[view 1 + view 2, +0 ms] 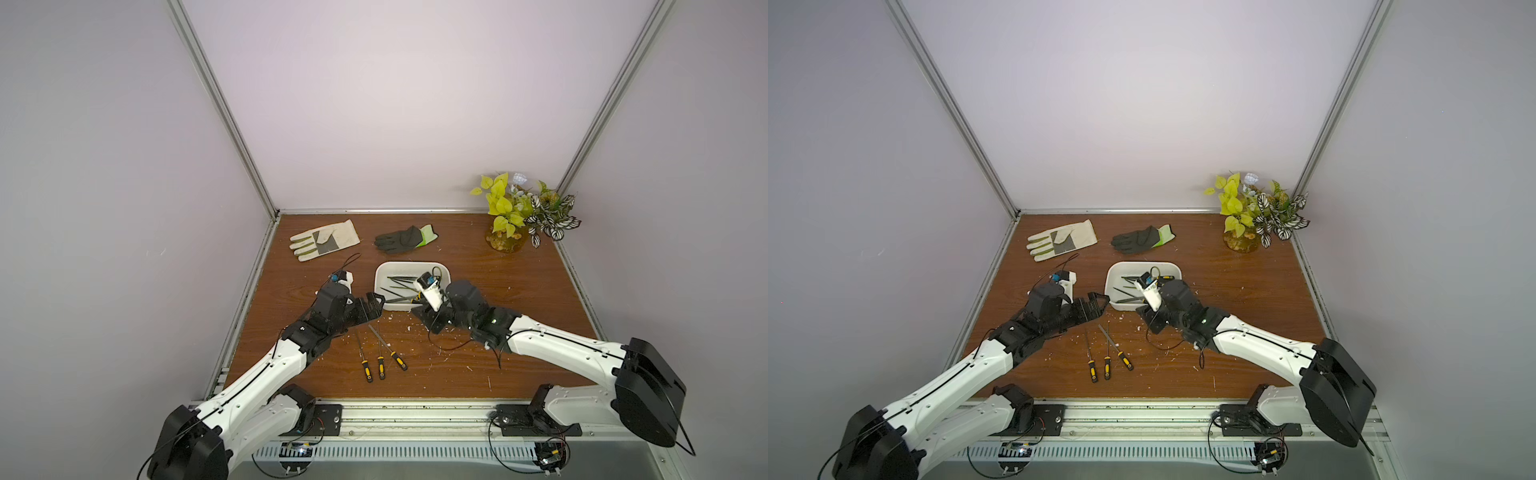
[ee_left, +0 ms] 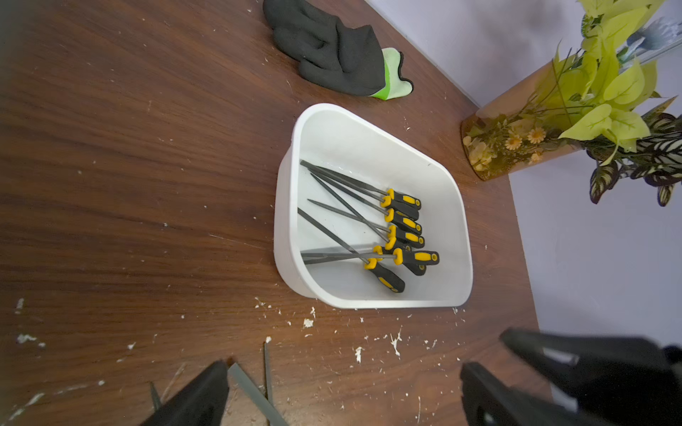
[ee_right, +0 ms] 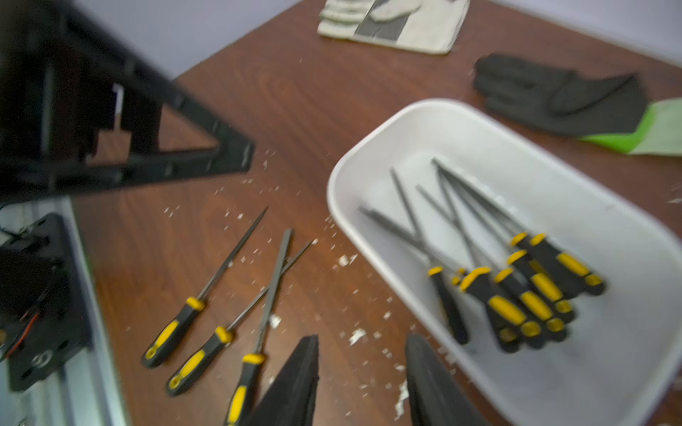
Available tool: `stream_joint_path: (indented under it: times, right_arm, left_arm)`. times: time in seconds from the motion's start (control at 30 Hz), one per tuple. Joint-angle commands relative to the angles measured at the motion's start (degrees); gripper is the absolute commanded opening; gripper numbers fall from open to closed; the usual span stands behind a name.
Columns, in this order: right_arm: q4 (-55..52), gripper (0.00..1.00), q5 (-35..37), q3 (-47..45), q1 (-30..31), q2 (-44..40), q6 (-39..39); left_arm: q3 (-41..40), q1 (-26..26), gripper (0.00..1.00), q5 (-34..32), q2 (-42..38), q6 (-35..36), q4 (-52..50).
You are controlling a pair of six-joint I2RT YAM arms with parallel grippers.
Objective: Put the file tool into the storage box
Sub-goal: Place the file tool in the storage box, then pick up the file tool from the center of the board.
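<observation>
Your L gripper (image 2: 341, 367) sat jaws apart, empty, at 8 o'clock of the storage box (image 1: 411, 263). Three loose files (image 1: 380, 353) lay on the table (image 1: 498, 291) at 6 o'clock, two crossed; boxed files (image 2: 369, 221) lay inside. R gripper (image 3: 363, 339), at 5 o'clock, was apart, empty too. Risk: pinching the crossed pair could drag both or clip the rim.

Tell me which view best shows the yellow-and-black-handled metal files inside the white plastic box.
The left wrist view: the files lie sharp and uncovered in the box. The right wrist view blurs them; in both top views they are small, partly behind the right arm.
</observation>
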Motion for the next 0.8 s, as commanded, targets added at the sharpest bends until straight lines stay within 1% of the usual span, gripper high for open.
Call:
stream_joint_path:
  times: [0.0,0.07,0.13,0.2,0.3,0.5,0.77]
  right_arm:
    - [6.2,0.44,3.0,-3.5,3.6,-0.7,9.6]
    - [8.3,0.46,4.7,-5.4,5.8,-0.7,11.1]
    - [8.3,0.46,6.8,-6.1,7.3,-0.2,12.4]
    - [7.8,0.47,7.2,-5.9,8.8,0.9,12.9]
    - [6.7,0.48,9.2,-5.2,11.6,3.1,12.8]
    - [5.0,0.49,12.5,-3.0,16.2,7.9,13.1]
    - [3.4,0.49,15.8,-0.2,19.7,12.1,14.5]
  left_arm:
    - [-0.5,0.5,1.0,-3.3,-0.4,0.1,-1.6]
    - [-0.7,0.6,1.0,-4.5,-1.2,0.2,-2.0]
    - [-1.0,0.6,1.0,-6.1,-2.1,0.0,-2.3]
    - [-1.6,0.6,1.0,-7.2,-2.8,-0.7,-2.0]
    - [-2.3,0.6,1.0,-6.6,-2.5,-1.1,-0.4]
    - [-1.6,0.7,1.0,-6.6,0.5,-0.5,-0.1]
    - [-3.5,0.9,1.0,-6.3,2.0,-0.9,2.9]
